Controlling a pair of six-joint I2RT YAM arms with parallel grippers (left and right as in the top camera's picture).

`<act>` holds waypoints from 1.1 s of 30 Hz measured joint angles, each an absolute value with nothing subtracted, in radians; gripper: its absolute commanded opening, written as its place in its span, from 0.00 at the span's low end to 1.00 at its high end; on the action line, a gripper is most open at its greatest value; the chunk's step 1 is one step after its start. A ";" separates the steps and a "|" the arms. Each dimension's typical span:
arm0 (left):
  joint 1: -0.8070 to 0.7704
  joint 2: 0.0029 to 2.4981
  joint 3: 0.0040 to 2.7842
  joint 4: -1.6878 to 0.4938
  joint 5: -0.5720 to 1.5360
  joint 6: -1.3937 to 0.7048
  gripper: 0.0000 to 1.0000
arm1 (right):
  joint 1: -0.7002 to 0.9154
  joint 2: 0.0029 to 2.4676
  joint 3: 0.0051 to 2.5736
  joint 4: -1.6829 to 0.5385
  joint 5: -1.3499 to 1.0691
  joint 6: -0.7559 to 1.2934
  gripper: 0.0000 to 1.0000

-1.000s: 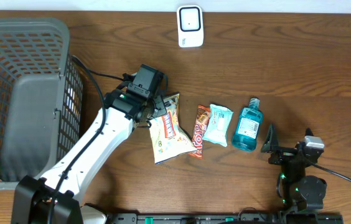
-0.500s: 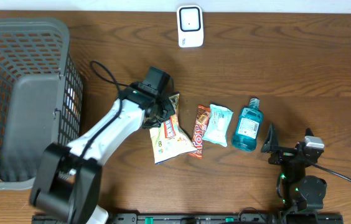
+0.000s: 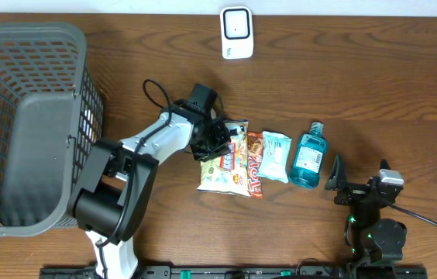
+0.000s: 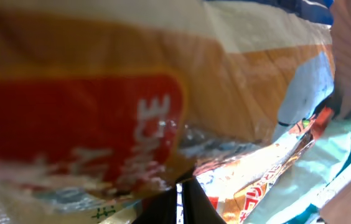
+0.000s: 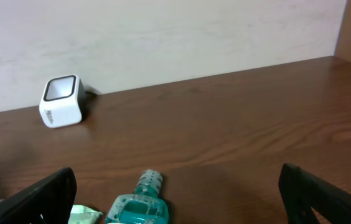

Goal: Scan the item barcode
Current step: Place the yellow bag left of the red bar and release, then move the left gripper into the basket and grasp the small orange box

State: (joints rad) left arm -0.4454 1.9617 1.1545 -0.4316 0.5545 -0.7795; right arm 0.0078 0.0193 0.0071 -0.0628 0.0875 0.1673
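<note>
- In the left wrist view the snack bag fills most of the frame and is cut off at the top, left and bottom. It is out of focus, and its red lettering cannot be read.
- From overhead, the bag's far left corner is hidden under the left end effector, whose own body covers its fingertips.
- The basket runs off the left edge of the overhead view.
- In the right wrist view the near edge cuts the blue bottle, so only its cap and shoulders show.
- Only a corner of the mint packet shows.
- The right end effector has fingers running off the near corners.
- The print on the scanner is too small to read.
</note>
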 measured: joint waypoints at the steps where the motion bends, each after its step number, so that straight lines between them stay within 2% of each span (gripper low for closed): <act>1: -0.445 1.962 1.155 -0.430 0.561 -0.765 0.07 | 0.008 0.019 0.007 -0.063 0.088 0.167 0.99; 5: -0.443 1.947 1.151 -0.439 0.558 -0.721 0.08 | 0.008 0.019 0.007 -0.063 0.088 0.167 0.99; 6: -0.442 1.937 1.149 -0.459 0.545 -0.706 0.13 | 0.008 0.019 0.007 -0.063 0.088 0.167 0.99; 8: -0.441 1.903 1.145 -0.516 0.509 -0.669 0.45 | 0.008 0.019 0.007 -0.063 0.088 0.167 0.99; 9: -0.439 1.873 1.143 -0.550 0.485 -0.657 0.77 | 0.008 0.019 0.007 -0.062 0.088 0.167 0.99; 10: -0.435 1.836 1.143 -0.580 0.459 -0.642 0.98 | 0.008 0.019 0.007 -0.063 0.088 0.167 0.99; 16: -0.394 1.542 1.229 -0.652 0.354 -0.500 0.98 | 0.008 0.019 0.007 -0.062 0.088 0.167 0.99; 21: -0.271 1.306 1.370 -0.664 0.325 -0.405 0.98 | 0.008 0.019 0.007 -0.063 0.087 0.167 0.99; 27: 0.019 1.193 1.444 -0.685 0.308 -0.385 0.98 | 0.008 0.019 0.007 -0.063 0.087 0.167 0.99; 33: 0.361 1.204 1.447 -0.759 0.301 -0.416 0.98 | 0.008 0.019 0.007 -0.063 0.088 0.167 0.99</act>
State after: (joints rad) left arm 0.3611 1.2037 1.4471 -0.7589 0.3008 -0.4156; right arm 0.0078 0.0193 0.0071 -0.0628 0.0875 0.1673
